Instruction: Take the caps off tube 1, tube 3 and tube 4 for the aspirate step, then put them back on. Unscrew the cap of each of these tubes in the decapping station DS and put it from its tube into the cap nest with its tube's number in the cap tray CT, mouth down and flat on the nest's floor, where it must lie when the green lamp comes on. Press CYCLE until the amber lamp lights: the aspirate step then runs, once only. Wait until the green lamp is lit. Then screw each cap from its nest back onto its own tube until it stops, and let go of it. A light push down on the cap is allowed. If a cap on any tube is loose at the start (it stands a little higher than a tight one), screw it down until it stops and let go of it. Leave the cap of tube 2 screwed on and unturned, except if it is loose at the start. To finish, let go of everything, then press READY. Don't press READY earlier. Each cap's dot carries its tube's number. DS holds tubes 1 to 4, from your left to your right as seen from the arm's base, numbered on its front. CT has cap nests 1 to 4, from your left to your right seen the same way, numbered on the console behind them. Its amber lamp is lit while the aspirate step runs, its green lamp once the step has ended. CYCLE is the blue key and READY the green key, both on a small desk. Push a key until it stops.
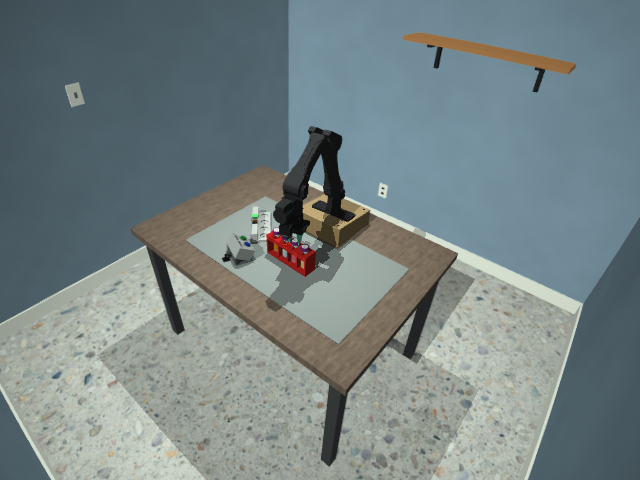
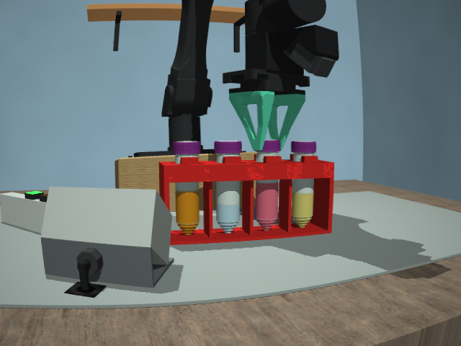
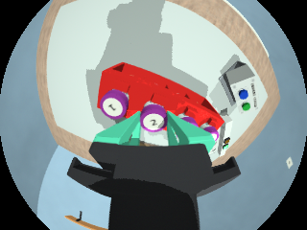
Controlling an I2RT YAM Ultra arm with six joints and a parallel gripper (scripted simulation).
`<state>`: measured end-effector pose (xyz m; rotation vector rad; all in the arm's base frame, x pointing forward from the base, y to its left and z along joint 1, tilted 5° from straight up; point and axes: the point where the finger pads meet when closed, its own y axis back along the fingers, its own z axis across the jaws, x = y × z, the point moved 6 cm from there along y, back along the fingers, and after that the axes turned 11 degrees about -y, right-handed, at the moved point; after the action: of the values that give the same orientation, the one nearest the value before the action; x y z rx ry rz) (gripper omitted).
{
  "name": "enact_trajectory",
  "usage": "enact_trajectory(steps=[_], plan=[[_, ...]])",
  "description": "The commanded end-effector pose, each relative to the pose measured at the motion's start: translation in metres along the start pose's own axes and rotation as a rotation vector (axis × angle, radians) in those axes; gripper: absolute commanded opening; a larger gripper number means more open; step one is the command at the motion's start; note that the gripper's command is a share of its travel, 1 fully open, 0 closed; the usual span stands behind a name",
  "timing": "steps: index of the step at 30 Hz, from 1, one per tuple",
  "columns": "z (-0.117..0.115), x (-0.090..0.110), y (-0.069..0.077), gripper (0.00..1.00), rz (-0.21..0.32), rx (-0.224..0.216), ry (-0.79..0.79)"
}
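The red decapping station [image 2: 245, 197] stands on the grey mat and holds four tubes, each with a purple cap on. In the exterior view their liquids run orange, pale blue, pink and yellow from left to right. My gripper [image 2: 271, 145] comes straight down and is shut on the cap of the pink tube [image 2: 271, 145], third from the left in that view. The wrist view shows that cap [image 3: 153, 117] between the teal fingers. I can read the dot numbers 1 and 2. The green lamp [image 2: 34, 193] on the cap tray console is lit.
The grey key desk [image 2: 100, 234] stands left of the rack, with its blue key [image 3: 244, 95] and green key [image 3: 246, 106] seen from the wrist. The white cap tray [image 1: 261, 222] lies behind the desk. The arm's wooden base box [image 1: 336, 219] stands behind the rack.
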<state>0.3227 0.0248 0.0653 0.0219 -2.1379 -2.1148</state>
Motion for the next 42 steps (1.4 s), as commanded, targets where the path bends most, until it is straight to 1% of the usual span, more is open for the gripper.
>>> enact_trajectory(steps=[1,16,18,24,28,29,41,42], plan=[[-0.0007,-0.0016,0.0029,0.0,-0.013,0.001,-0.036],[-0.0007,-0.0016,0.0028,0.0,-0.013,-0.001,-0.336],[-0.0007,-0.0016,0.0028,0.0,-0.013,-0.001,-0.336],[-0.0007,-0.0016,0.0028,0.0,-0.013,-0.002,-0.456],[-0.0007,-0.0016,0.0028,0.0,-0.013,-0.002,-0.464],[-0.0007,-0.0016,0.0028,0.49,-0.013,-0.002,-0.464],[-0.0007,-0.0016,0.0029,0.49,-0.013,-0.002,-0.464],[-0.0007,-0.0016,0.0033,0.49,-0.013,-0.001,-0.381]])
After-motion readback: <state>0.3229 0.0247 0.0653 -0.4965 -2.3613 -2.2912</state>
